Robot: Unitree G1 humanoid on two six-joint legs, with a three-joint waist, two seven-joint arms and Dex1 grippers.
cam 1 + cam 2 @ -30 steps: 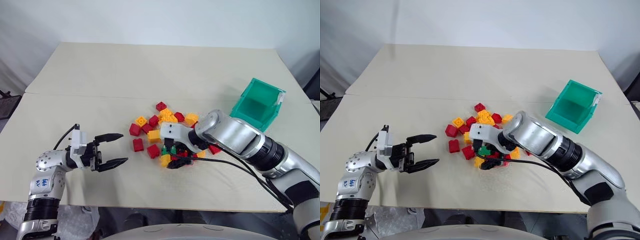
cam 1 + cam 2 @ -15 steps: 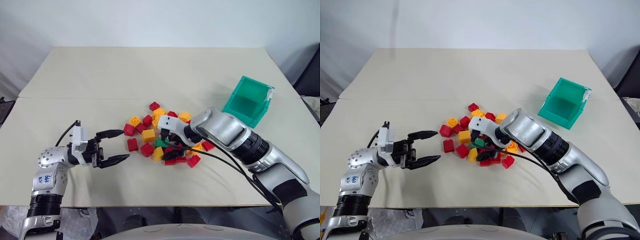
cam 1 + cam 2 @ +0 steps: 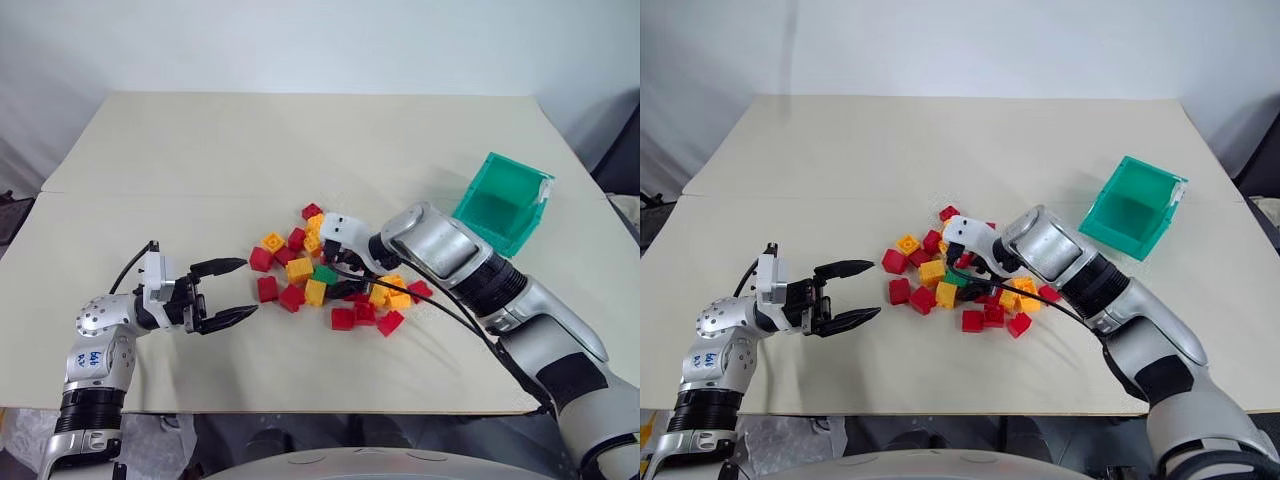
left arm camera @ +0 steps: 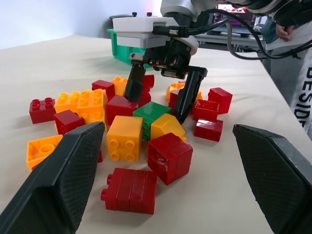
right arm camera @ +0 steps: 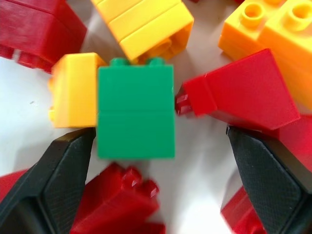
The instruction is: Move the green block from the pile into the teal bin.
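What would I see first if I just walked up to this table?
You'd first see the pile of red and yellow bricks in the middle of the table, with the one green block in it. The right gripper stands open over that block, and the teal bin sits off to the right.

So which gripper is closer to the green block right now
The right. The right gripper hangs open directly over the green block in the pile; the left gripper, also open, sits off to the pile's left side.
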